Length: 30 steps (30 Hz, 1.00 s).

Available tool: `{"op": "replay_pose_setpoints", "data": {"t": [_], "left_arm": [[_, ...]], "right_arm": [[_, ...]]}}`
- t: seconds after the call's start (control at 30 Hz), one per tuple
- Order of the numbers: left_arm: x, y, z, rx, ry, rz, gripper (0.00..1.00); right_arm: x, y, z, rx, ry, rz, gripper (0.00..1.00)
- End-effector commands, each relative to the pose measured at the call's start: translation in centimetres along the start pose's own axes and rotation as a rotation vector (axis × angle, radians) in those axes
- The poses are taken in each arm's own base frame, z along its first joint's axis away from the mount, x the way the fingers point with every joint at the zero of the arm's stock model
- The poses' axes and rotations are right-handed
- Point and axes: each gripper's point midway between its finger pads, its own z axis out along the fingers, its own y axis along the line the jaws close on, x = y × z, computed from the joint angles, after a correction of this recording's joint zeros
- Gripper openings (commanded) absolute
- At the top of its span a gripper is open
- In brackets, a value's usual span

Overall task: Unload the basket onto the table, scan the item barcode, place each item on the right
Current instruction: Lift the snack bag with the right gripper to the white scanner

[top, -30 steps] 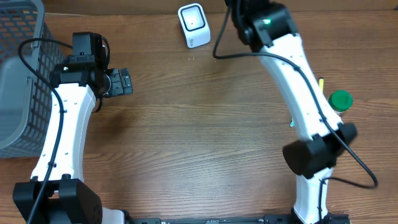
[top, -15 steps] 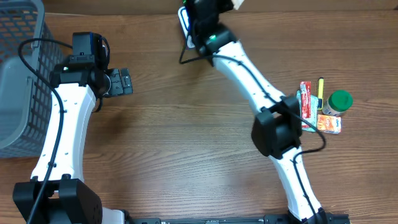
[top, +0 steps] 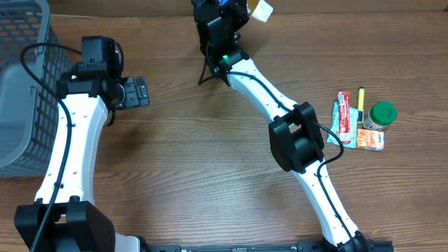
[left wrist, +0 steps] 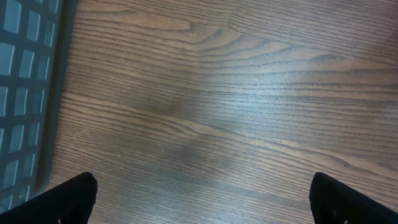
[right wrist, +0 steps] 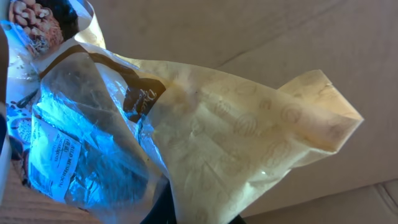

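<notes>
My right gripper (top: 236, 10) is at the far edge of the table, shut on the item, a crinkled snack packet (right wrist: 205, 137) of cream paper and shiny foil. In the overhead view only the packet's cream corner (top: 262, 10) sticks out past the wrist. A white printed label (right wrist: 53, 155) shows on the foil side, which has a blue sheen. I cannot make out a barcode. The right gripper (right wrist: 193, 214) pinches the packet's lower edge. My left gripper (top: 137, 92) stands open and empty above bare wood, as the left wrist view (left wrist: 205, 205) also shows.
A grey mesh basket (top: 21, 84) fills the left edge, and its wall (left wrist: 25, 93) shows in the left wrist view. At the right lie a red box (top: 344, 112), a green-lidded jar (top: 383, 114), an orange packet (top: 369, 139) and a yellow pen (top: 361, 94).
The right arm has swung left along the far edge with the packet and now covers the white scanner that showed before. The left arm has not moved.
</notes>
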Motion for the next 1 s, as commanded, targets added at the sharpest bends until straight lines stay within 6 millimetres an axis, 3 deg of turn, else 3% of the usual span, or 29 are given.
{"op": "replay_pose_setpoints", "data": {"t": [0.0, 0.7, 0.97], "left_arm": [[0.0, 0.1, 0.3, -0.001, 0.006, 0.005, 1.0], [0.0, 0.1, 0.3, -0.001, 0.006, 0.005, 1.0], [0.0, 0.1, 0.3, -0.001, 0.006, 0.005, 1.0]], "right_arm": [[-0.7, -0.8, -0.5, 0.012, -0.009, -0.005, 0.04], [-3.4, 2.2, -3.5, -0.087, -0.105, -0.006, 0.04], [-3.5, 5.3, -5.0, -0.209, -0.135, -0.063, 0.04]]}}
